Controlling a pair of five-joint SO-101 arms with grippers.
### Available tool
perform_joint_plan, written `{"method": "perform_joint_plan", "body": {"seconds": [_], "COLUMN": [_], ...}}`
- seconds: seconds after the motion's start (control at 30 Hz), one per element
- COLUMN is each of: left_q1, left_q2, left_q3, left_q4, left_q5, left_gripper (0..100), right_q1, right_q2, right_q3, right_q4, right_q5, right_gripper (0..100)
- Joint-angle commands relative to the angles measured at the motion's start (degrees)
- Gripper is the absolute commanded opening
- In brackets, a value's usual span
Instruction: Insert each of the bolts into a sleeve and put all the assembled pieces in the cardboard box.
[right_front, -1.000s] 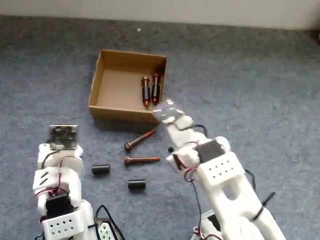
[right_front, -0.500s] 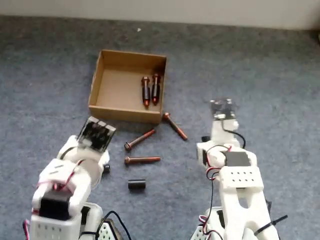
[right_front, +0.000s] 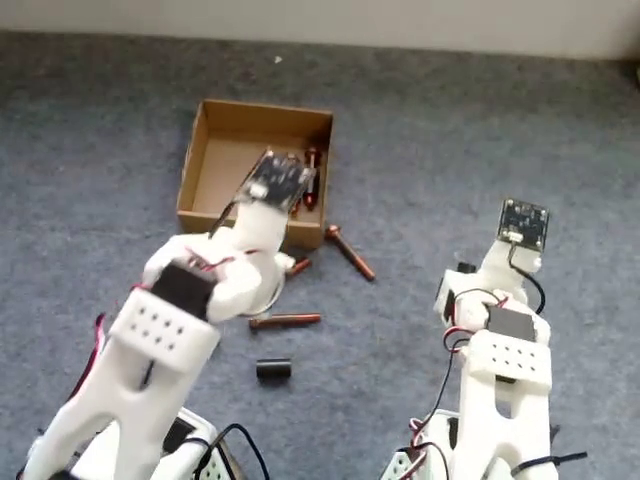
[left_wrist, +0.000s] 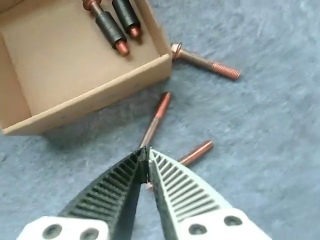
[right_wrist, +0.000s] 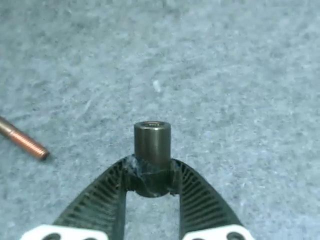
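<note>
- Cardboard first: the brown, open-topped cardboard box (right_front: 192, 170) sits left of centre on the grey carpeted surface (right_front: 500, 130). Two copper bolts wearing black sleeves (left_wrist: 111, 27) lie side by side inside it.
- My left end effector (left_wrist: 146, 150) is closed to a hairline gap. Its tips sit over the head end of a bare copper-coloured bolt (left_wrist: 156, 115) lying just in front of the box. I cannot tell whether the ribbed black pads actually pinch it.
- If they do, I want the grip near the head, leaving the threaded shank free. I'd lift slowly, since a smooth round shank could pivot between the ridges.
- A second plain bolt (right_front: 285, 320) lies nearer me, and a third bolt (right_front: 350, 252) lies by the box's right corner. A short black cylindrical sleeve (right_front: 273, 369) rests loose on the pile.
- My right end effector (right_wrist: 150, 172) is partly spread and clamps a dark metal sleeve (right_wrist: 152, 142) at its base, open bore outward, well apart from the box.
- I judge picking up a bolt with my left end effector comes next, then mating: hold the sleeve steady, line the shank up with the bore, and feed it thread-first.
</note>
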Motion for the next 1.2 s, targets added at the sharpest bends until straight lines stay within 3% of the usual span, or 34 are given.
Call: {"method": "perform_joint_plan", "body": {"seconds": [0.0,0.13,0.43,0.8,1.17], "left_q1": [1.54,1.54,4.88,6.46,6.29], "left_q2": [7.78,18.77,40.31,56.57,68.79], "left_q3": [-9.36,-16.22,-28.53,-41.45,-52.79], "left_q4": [-0.97,-1.05,-1.05,-0.79,-0.88], "left_q5": [11.25,17.05,18.81,43.16,49.32], "left_gripper": [4,4,1,1,1], "right_q1": [0.84,0.84,0.48,0.48,0.40], "right_q2": [-1.89,-1.89,-1.80,-1.80,-1.80], "right_q3": [-0.57,-0.48,0.92,1.01,1.01], "right_q4": [-1.45,-1.45,-1.45,-1.45,-1.45], "right_q5": [-0.62,-0.62,-0.62,-0.62,-0.62], "right_gripper": [0.4,0.4,0.4,0.4,0.4]}}
